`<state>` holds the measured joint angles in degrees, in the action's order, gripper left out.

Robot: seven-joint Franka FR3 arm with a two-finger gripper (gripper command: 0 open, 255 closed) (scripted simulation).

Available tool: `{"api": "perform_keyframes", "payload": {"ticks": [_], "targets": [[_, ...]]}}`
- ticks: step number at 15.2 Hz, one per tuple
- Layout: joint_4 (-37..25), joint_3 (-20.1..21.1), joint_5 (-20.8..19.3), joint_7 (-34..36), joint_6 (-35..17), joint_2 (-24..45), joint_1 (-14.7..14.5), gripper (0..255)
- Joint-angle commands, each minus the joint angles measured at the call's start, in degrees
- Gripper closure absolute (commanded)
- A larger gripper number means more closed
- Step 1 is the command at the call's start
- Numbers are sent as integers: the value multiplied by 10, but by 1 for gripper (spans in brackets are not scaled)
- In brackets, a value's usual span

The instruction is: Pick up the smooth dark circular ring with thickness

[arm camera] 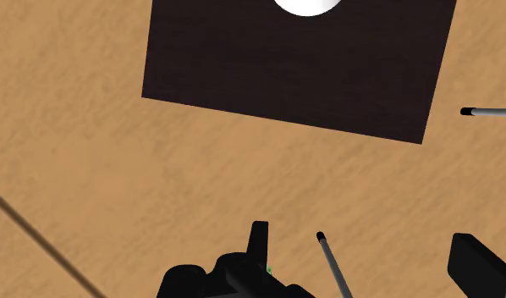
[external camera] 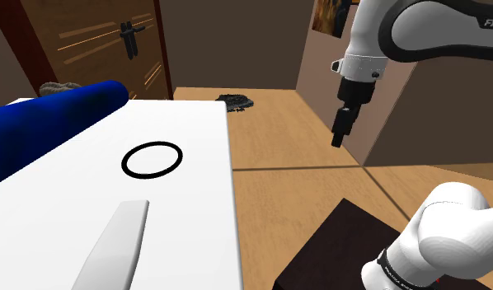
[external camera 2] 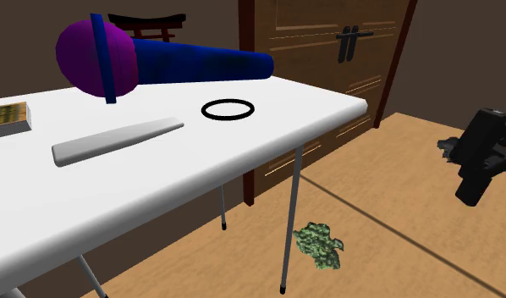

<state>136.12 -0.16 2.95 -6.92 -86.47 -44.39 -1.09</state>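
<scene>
A thin black ring (external camera: 152, 160) lies flat on the white table (external camera: 195, 239), toward its far end; the second exterior view has the ring (external camera 2: 228, 109) near the table's right-hand corner. My black gripper (external camera: 340, 137) hangs over the wooden floor, well off the table to the shoulder view's right and far from the ring. At the second exterior view's right edge the gripper (external camera 2: 474, 188) is level with the tabletop or lower. The wrist view looks down at the floor, and the gripper (arm camera: 361, 237) is open with nothing between its fingers.
A big blue microphone with a purple head (external camera 2: 150, 61) lies behind the ring. A grey flat bar (external camera 2: 116, 138) and a small box (external camera 2: 6, 118) also rest on the table. A green clump (external camera 2: 319, 244) sits by the table leg (external camera 2: 290, 220). The dark stand (arm camera: 302, 68) is below the gripper.
</scene>
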Motion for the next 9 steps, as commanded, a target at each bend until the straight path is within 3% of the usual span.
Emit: {"api": "perform_keyframes", "payload": {"ticks": [1, 9], "targets": [[0, 0, 0, 0, 0, 0, 0, 0], [-55, 123, 76, 205, -24, 54, 0, 0]]}}
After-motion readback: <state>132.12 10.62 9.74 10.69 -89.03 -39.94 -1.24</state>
